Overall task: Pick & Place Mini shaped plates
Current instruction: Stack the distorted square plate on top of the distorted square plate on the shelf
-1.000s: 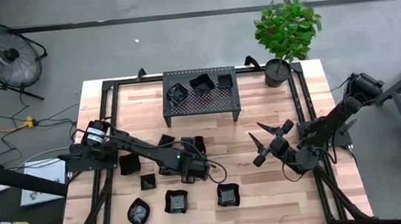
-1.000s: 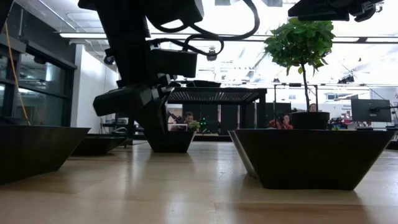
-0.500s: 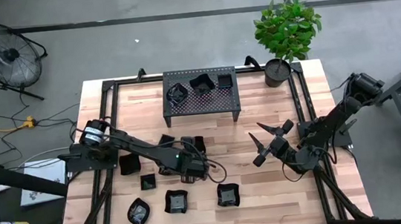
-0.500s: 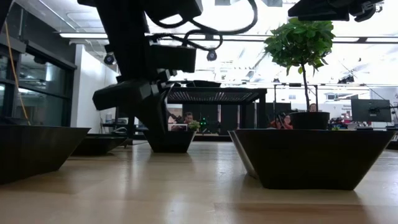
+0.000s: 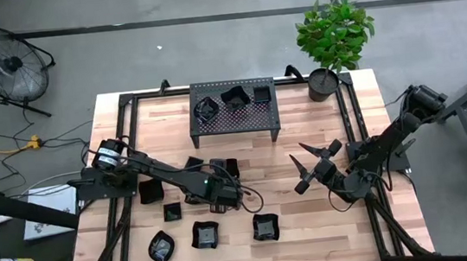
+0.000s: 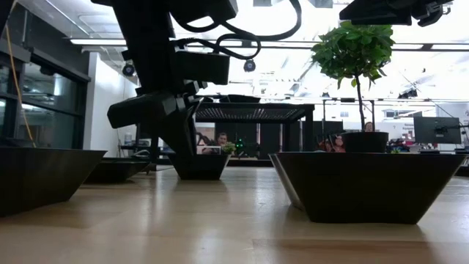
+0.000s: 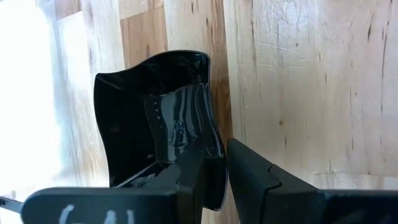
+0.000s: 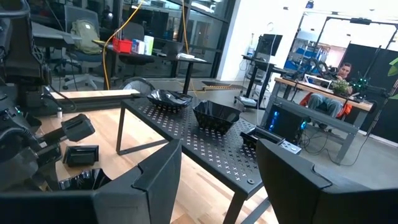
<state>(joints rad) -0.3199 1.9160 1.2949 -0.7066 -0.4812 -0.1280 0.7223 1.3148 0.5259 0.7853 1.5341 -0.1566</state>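
Small glossy black dishes of mixed shapes (image 5: 266, 226) lie scattered near the wooden surface's (image 5: 313, 226) front edge and left half, upright and apart. One wavy-edged black dish (image 7: 155, 137) sits mid-surface, its rim between dark fingers (image 7: 255, 177). Three more (image 5: 232, 97) rest toward the back edge

no text can be read.

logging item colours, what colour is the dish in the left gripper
Glossy black; the dish with its rim between the left gripper's fingers shows best in the left wrist view.
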